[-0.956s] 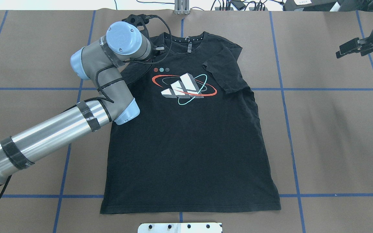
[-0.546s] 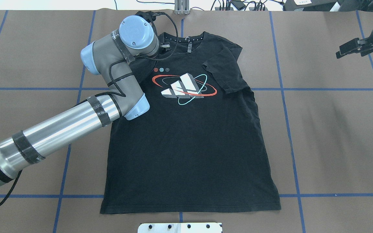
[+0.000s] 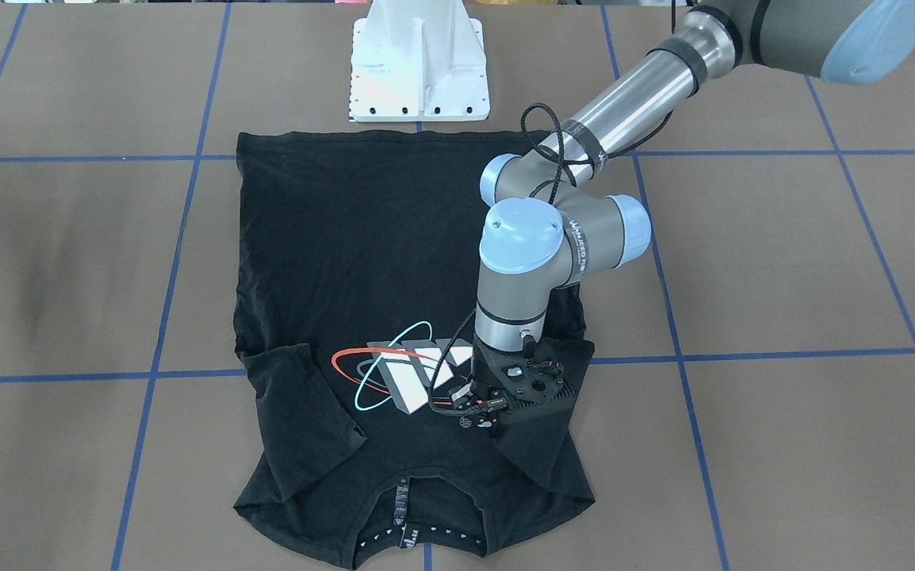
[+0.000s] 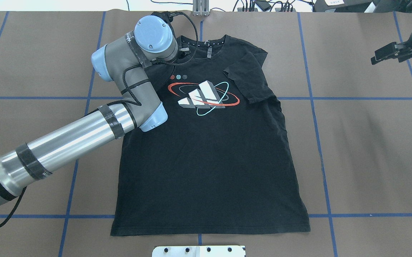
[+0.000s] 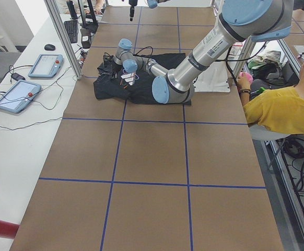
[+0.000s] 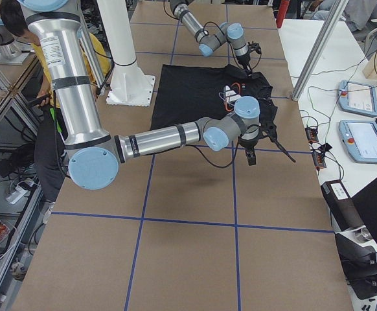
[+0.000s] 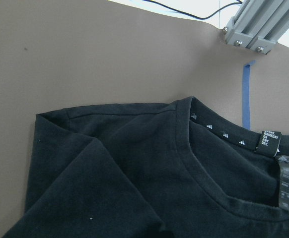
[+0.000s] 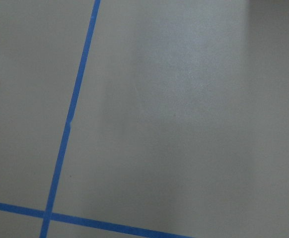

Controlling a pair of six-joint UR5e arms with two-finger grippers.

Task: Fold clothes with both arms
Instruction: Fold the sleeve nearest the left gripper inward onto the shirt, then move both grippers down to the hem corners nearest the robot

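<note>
- At table centre, the black T-shirt [image 4: 209, 160] lies flat, logo [image 4: 204, 97] up, collar [image 7: 194, 163] at the far end.
- Done: both sleeves appear turned in over the chest. Left: all body folds.
- Left gripper [image 3: 505, 406] is over the left shoulder fold; grip state cannot be told.
- Right gripper [image 4: 388, 54] hangs well apart at far right; it is empty, but whether open or closed cannot be told.
- Fabric: thin, matt, limp knit with a ribbed collar, on smooth brown paper [image 4: 370, 150].

Our left arm [image 4: 66, 142] stretches toward eleven o'clock, wrist [image 4: 155, 34] pointing down; our right gripper [image 4: 378, 57] hovers at two o'clock.
</note>
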